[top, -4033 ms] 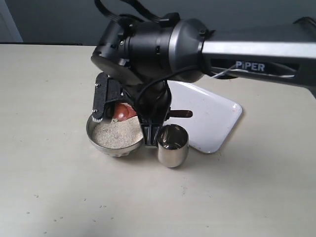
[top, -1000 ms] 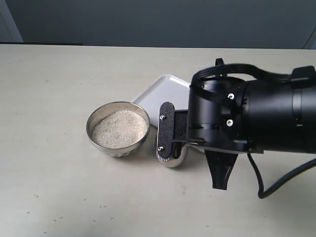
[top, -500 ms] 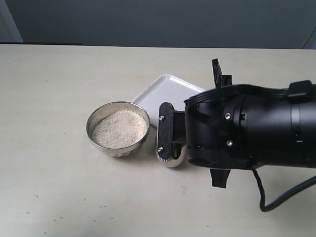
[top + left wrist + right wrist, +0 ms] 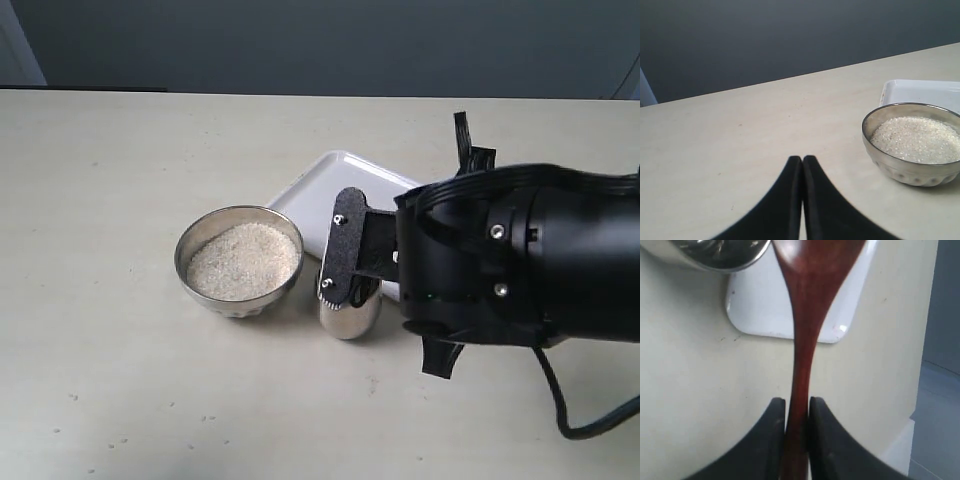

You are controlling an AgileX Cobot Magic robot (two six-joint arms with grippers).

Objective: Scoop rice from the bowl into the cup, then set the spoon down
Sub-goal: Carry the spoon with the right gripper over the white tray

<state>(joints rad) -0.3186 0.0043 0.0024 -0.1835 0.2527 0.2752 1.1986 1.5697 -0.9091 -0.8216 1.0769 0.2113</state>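
exterior: bowl of rice, open table left; cup just right, at tray edge, half behind arm. left wrist: left gripper jaws pressed together, empty. right wrist: right gripper clamps spoon handle, head by cup rim.

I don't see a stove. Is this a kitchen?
Probably a robot test bench, not a kitchen: a plain beige tabletop, a dark blank wall, and a big black robot arm.

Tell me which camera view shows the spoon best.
The right wrist view: the spoon runs the frame's length, handle clamped in the right gripper, head near the cup. In the exterior view the right arm hides it; the left wrist view lacks it.
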